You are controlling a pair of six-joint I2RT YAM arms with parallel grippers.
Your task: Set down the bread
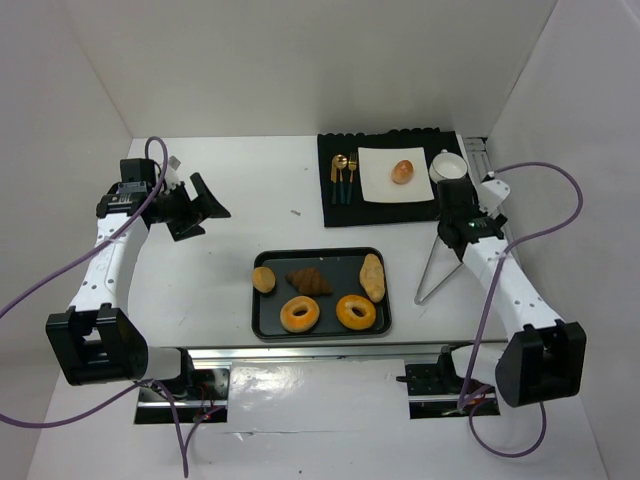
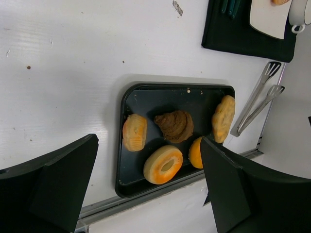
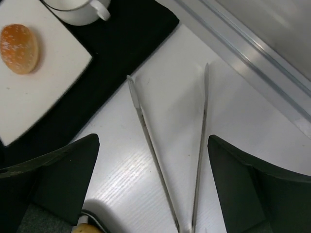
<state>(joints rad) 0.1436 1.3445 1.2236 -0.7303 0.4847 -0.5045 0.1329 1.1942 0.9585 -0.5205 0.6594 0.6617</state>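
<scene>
bread point(image 1: 403, 171) sits near the centre of the white plate point(image 1: 380, 186), nothing touching it. right gripper point(image 3: 151, 145), the nearer one, hangs just right of the plate over the tongs point(image 3: 201, 126), fingers wide apart, empty. left gripper point(image 1: 200, 208), fingers also apart, is well left of the plate. bread's long axis unclear; plate cropped in wrist view.

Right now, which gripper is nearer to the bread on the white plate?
Right. The right gripper hangs open just right of the plate holding the bread, over the tongs. The left gripper sits open far off to the bread's left.
</scene>
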